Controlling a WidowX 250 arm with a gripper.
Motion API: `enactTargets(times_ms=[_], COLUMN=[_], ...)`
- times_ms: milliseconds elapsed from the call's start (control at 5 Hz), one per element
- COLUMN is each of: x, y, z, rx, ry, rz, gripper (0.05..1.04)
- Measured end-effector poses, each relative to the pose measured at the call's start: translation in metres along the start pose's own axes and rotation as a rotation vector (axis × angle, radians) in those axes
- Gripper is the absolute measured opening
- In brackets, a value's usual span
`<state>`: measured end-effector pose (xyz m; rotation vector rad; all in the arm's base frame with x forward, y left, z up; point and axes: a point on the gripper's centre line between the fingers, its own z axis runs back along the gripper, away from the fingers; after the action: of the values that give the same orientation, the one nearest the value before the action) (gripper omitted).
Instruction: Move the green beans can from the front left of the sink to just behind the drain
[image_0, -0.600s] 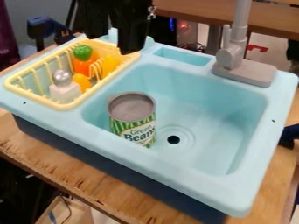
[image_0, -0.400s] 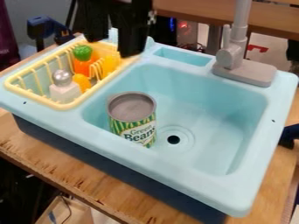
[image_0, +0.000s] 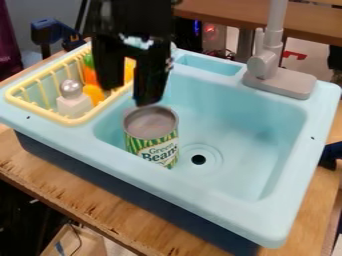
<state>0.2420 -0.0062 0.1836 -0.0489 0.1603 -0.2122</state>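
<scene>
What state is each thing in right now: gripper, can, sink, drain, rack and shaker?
Gripper: open, holding nothing, beside the can's top edge in view; contact cannot be told.
Green beans can: upright in the basin; whether its top is sealed cannot be told.
Sink: no water visible.
Drain hole: uncovered.
Yellow rack: loaded, partly hidden by the gripper.
Shaker: upright in the rack.

And here we are in what looks like a robotics lab or workshop, not a real kitchen! Look at this: a toy sink (image_0: 200, 196), pale blue plastic, sitting on a rough-edged plywood table (image_0: 80, 192), a black robot gripper (image_0: 129, 92) hanging right over it. Behind, red and blue lights glow among dark equipment, and down below, there's an open box (image_0: 91, 246) with a cable in it
</scene>
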Motion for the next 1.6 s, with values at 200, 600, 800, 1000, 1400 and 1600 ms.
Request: enactTargets(times_ms=[200,600,800,1000,1400,1600], x=[0.001,0.006,0.006,0.005,-0.002,0.000], y=[-0.002,-0.001,0.001,0.001,-0.002,-0.002], z=[-0.027,-0.048,-0.046,-0.046,-0.042,-0.048], rx=[-0.049,-0.036,-0.024,-0.025,-0.046,-0.063], ry=[0.072,0.176,0.193,0.200,0.263,0.315], rz=[-0.004,-0.004,0.008,0.009,0.045,0.038], gripper=[1.001,1.001,1.001,1.001,1.001,1.001])
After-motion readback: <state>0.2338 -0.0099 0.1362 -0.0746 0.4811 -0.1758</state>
